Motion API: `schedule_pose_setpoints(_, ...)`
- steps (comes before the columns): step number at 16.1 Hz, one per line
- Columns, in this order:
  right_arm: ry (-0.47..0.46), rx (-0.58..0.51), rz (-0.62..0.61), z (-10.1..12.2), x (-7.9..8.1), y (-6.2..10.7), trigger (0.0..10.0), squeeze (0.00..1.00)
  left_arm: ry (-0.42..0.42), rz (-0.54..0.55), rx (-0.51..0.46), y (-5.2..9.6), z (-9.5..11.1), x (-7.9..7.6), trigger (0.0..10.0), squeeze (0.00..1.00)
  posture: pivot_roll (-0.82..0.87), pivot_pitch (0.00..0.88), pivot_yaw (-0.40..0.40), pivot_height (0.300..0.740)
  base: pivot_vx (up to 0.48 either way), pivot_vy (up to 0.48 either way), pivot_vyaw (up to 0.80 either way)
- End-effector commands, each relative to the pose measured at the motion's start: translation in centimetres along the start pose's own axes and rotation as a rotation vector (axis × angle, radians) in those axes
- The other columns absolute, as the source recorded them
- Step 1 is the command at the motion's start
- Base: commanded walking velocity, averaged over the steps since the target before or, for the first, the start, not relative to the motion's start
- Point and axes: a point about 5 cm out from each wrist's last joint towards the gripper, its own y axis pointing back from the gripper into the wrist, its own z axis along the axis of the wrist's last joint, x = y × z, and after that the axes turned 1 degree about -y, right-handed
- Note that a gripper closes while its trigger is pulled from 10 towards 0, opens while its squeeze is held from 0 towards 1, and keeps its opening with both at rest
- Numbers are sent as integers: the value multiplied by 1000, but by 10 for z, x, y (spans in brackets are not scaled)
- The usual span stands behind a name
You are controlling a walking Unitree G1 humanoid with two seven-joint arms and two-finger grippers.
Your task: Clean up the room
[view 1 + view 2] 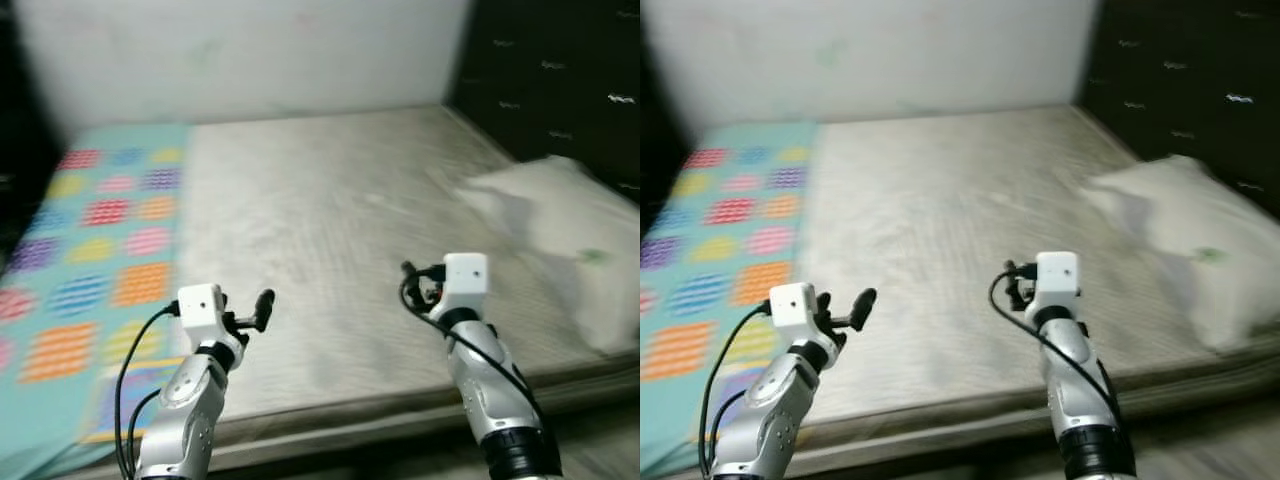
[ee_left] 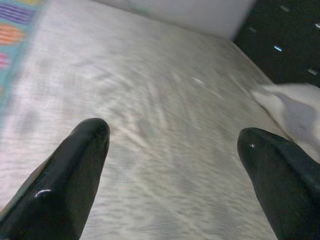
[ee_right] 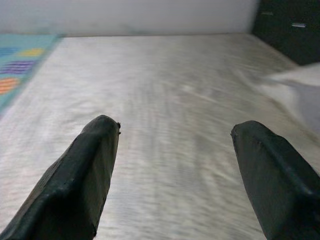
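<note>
left wrist view: left gripper (image 2: 172, 145) fingers spread | right gripper (image 3: 175, 137) spread | head: pillow (image 1: 560, 230) on mattress (image 1: 320, 250)

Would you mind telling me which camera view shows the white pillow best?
The left eye view: the pillow lies mostly in view at the mattress's right edge, beside the dark wall. The right eye view shows it much the same. Both wrist views catch just a blurred white corner past the open claw fingers.

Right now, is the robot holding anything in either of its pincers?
Nothing. The left pincer and the right pincer are both open above the mattress, with nothing between their fingers.
</note>
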Motion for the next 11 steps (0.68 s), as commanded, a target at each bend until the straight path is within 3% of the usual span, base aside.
schedule_pose_setpoints(1, 3, -2, -15, 1, -6, 0, 10000, 0, -2, -7, 14, 0, -4, -3, 10000, 0, -86, 0, 44, 740, 0, 480, 0)
schedule_pose_setpoints(7, 5, 5, -11, -1, -6, 1, 10000, 0, -1, -6, 7, 0, -3, -3, 10000, 0, -86, 0, 44, 740, 0, 480, 0)
schedule_pose_setpoints(11, 10, 12, 0, -3, -5, 1, 10000, 0, 21, -44, -22, 2, -1, -7, 10000, 0, -87, 0, 44, 740, 0, 0, 0)
